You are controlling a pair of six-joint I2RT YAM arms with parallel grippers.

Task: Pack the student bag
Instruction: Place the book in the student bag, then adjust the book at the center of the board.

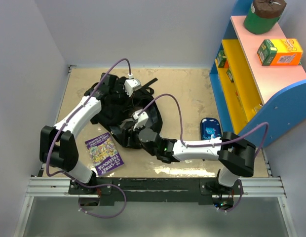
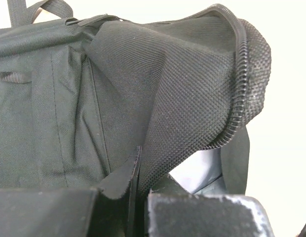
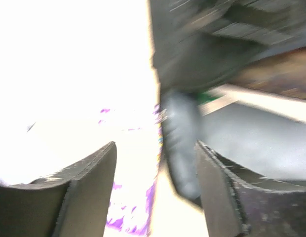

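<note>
Student bag (image 1: 117, 104), long axis far-left to near-right, left hand (image 2: 138, 197) pinching its fabric, right hand (image 3: 155, 149) spread

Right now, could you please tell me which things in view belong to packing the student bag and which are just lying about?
For the job: soft black fabric backpack; purple illustrated book and small blue pencil case, probably to pack.
Lying about: green cylindrical container; orange-and-green cardboard box.

Bag (image 1: 113, 106) fills table (image 1: 187, 89) ctr; shelf (image 1: 242, 84) blocks rt; book (image 1: 104, 154) near-left.
</note>
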